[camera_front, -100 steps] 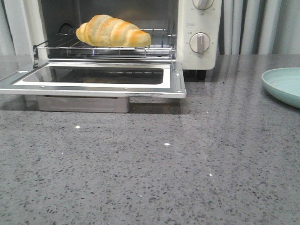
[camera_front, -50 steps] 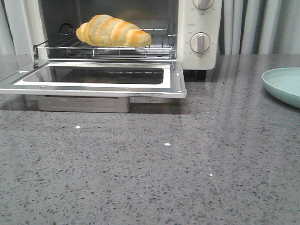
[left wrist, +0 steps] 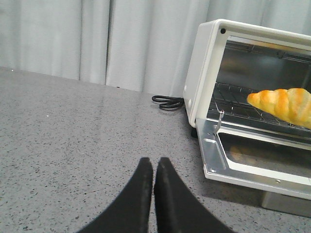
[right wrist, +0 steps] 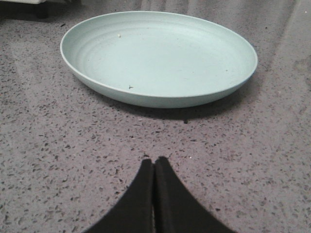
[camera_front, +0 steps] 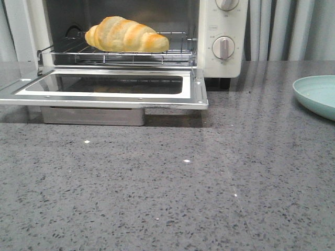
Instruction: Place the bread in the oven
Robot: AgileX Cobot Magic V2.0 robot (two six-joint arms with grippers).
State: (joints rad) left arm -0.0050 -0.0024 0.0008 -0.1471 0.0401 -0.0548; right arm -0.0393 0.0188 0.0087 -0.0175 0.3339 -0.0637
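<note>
Your croissant (camera_front: 126,34) already lies on the toaster oven's (camera_front: 222,39) wire rack; both jaws are closed and empty, door unshut.

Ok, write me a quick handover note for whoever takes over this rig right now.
Left gripper: shut, empty, over the bare countertop left of the toaster oven.
Right gripper: shut, empty, in front of the mint-green plate, which has nothing on it.
Croissant roll: lying on the oven's wire rack.
Done: bread placed inside.
Left: oven door is folded down open; close it if that's wanted.
</note>
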